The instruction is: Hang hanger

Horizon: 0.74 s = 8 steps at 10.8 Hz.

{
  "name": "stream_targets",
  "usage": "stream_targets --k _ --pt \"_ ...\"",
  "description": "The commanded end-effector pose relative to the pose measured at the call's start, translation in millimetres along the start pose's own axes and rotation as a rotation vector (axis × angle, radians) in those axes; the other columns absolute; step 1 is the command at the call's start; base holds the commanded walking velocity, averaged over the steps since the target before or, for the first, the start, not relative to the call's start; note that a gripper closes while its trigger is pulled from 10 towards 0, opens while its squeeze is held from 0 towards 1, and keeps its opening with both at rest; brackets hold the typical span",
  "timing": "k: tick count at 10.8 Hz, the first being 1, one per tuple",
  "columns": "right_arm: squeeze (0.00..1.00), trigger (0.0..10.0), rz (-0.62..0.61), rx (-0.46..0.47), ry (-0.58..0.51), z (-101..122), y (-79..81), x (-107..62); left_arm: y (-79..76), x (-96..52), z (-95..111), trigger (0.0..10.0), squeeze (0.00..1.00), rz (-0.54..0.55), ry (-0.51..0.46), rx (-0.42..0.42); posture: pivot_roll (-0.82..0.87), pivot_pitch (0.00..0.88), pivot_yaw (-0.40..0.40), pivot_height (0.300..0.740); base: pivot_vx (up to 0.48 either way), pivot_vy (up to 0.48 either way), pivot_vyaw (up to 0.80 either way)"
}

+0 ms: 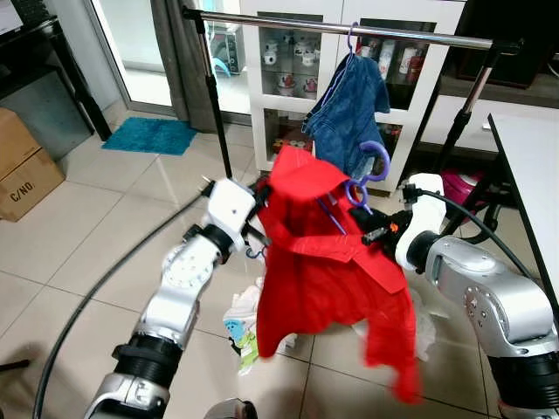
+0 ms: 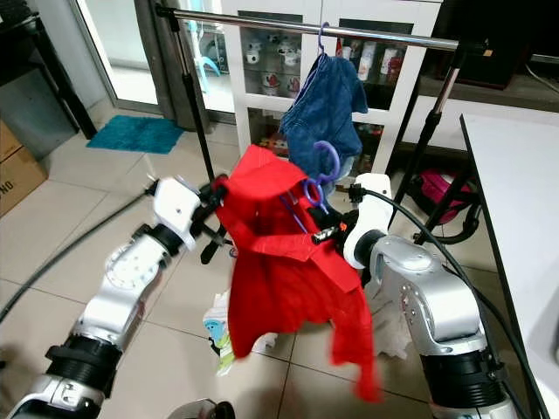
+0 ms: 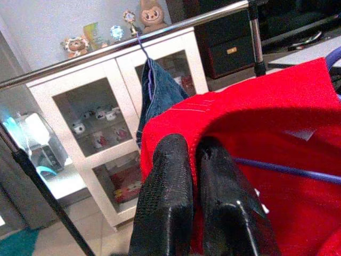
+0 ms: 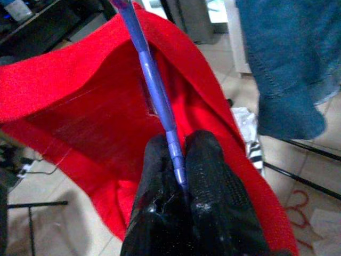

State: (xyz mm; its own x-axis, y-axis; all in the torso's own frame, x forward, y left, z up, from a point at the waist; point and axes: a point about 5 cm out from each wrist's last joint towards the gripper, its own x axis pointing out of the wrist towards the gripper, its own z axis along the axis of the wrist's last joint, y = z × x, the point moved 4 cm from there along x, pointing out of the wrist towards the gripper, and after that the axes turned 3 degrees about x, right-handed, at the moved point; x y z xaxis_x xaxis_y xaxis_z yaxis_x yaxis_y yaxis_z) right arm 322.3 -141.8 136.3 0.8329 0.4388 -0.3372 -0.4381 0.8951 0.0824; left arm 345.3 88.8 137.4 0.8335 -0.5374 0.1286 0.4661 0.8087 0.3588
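Two grippers at work: both raised in front of the robot, sharing one red shirt (image 1: 332, 279) on a purple hanger (image 1: 367, 175)
Left gripper (image 3: 194, 186): fingers pressed together, pinching the shirt's red cloth at its left shoulder
Right gripper (image 4: 178, 176): fingers pinching the hanger's thin purple bar, inside the shirt opening
Hanger position: held in the air between the two arms, its hook curling upward just above the shirt collar
Long axis: the hanger bar runs roughly across from one gripper to the other, tilted
Rail (image 1: 419, 35): a metal clothes rail lies above and beyond the hook, well apart from it
Already on rail: a blue denim garment (image 1: 349, 113) hangs near the rail's middle, directly behind the hook
Nearer arm: the right, which grips the hanger itself
Likely need: lift up and forward, hook to one side of the denim
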Motion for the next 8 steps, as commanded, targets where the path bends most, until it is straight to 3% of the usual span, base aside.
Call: stream_targets --k 1,7,8 --pt "0.00 10.0 -0.074 -0.017 -0.034 11 -13.1 -1.5 3.9 -1.5 5 0.0 0.00 0.015 -0.010 0.030 -0.09 0.000 0.071 0.740 0.000 0.000 0.00" --pt "0.00 10.0 -0.111 -0.021 -0.079 22 -22.1 -0.4 5.2 -9.5 -10 0.0 0.00 0.043 0.061 0.048 -0.09 0.000 0.061 0.740 0.000 0.000 0.00" --pt "0.00 10.0 -0.084 -0.027 -0.086 24 -17.1 1.0 3.5 -7.2 -7 10.0 0.00 0.042 0.048 -0.002 -0.10 0.000 0.059 0.740 0.000 0.000 0.00"
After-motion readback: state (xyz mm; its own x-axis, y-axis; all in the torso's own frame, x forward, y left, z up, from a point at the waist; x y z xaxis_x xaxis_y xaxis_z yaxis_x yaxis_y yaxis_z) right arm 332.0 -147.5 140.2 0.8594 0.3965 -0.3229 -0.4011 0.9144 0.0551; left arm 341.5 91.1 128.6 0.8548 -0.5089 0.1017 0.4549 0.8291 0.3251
